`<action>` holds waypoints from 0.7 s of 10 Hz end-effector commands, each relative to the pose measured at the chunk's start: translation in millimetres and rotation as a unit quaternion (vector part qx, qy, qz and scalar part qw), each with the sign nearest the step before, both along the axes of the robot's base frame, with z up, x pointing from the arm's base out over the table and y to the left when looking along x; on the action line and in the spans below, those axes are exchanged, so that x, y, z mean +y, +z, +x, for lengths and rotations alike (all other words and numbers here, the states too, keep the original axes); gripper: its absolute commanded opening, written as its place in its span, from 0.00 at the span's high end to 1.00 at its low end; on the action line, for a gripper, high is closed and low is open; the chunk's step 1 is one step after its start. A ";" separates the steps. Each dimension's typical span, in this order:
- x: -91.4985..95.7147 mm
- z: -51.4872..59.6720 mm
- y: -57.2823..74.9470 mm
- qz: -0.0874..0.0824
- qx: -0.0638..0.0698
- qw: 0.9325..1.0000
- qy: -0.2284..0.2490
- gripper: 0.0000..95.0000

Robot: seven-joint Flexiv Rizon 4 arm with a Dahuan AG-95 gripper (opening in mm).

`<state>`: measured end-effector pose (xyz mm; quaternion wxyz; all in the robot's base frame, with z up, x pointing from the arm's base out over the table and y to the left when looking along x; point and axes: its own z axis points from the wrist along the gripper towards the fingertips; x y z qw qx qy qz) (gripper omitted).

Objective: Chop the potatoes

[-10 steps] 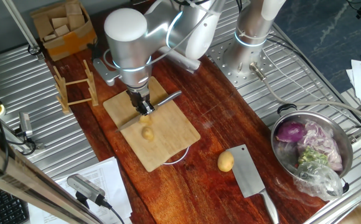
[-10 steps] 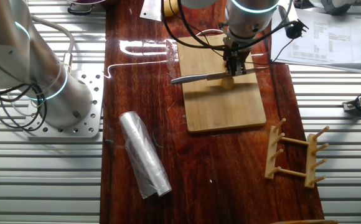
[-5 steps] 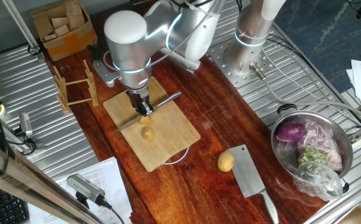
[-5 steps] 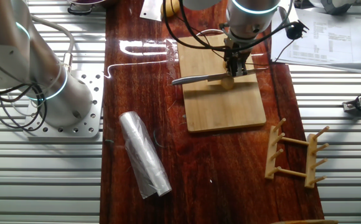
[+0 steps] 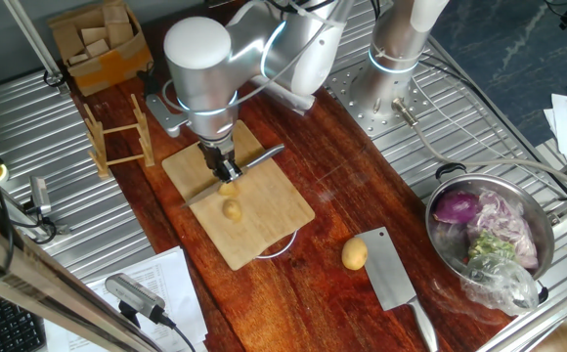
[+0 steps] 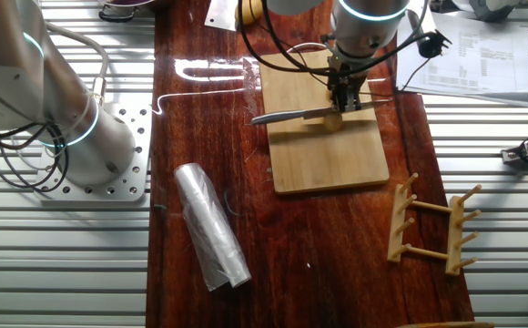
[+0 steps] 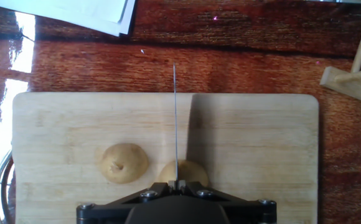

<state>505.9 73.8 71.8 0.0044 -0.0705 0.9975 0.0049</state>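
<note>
No readable text or labels anywhere

My hand view is evenly bright and sharp, with the knife blade [image 7: 175, 121] throwing a soft dark shadow toward 3 o'clock across the cutting board [image 7: 255, 143], so the light reaches me from about 9 o'clock. White glare burns out the dark wooden tabletop [image 7: 18, 59] at 9 to 10 o'clock there, and a similar streak shines on the wood [image 6: 205, 68] in the other fixed view. Both fixed views are well lit and clear, with only faint shadows.
</note>
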 end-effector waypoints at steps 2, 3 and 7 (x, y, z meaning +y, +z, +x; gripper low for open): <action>-0.1 -2.0 8.2 0.000 0.005 1.000 0.000 1.00; 0.2 -2.3 12.8 0.001 0.008 1.000 -0.001 1.00; 2.8 -4.2 32.3 0.006 0.013 1.000 0.003 1.00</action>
